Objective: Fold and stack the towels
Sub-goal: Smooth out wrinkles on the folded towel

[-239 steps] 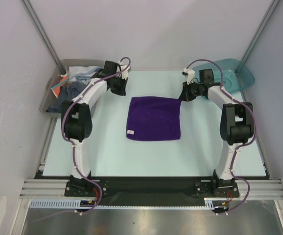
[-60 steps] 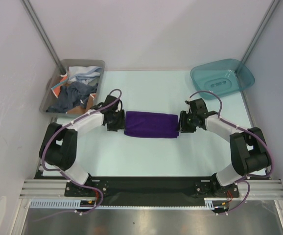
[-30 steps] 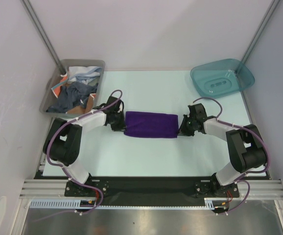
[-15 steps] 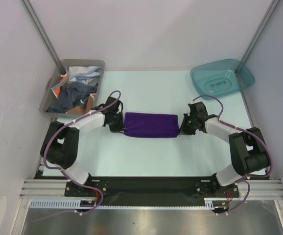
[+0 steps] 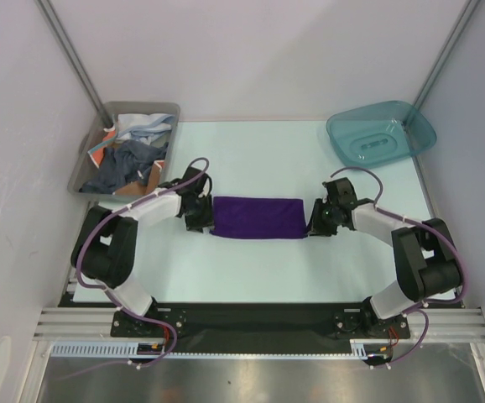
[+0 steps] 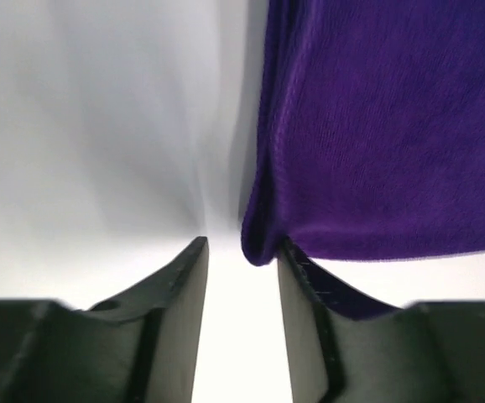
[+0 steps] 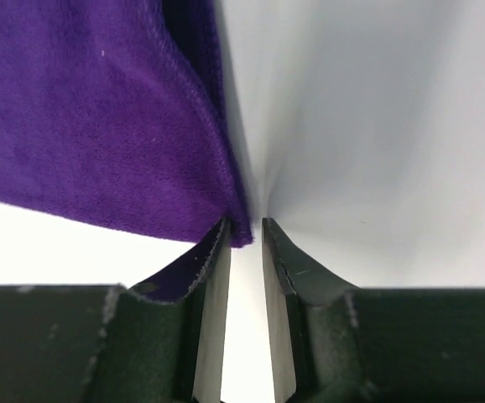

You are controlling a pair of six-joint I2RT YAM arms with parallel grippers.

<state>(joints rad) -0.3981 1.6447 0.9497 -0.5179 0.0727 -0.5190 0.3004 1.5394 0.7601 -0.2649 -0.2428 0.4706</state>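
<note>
Towel (image 5: 257, 217) folded; left hand (image 6: 241, 250) apparently open.

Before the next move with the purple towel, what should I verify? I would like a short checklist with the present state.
1. Purple towel folded, lying flat: ok.
2. Left gripper open, holding nothing: ok.
3. Right gripper open: ok, but only narrowly.
4. Towel corner clear of the right gripper: no.
5. More towels waiting in the grey bin: ok.
</note>
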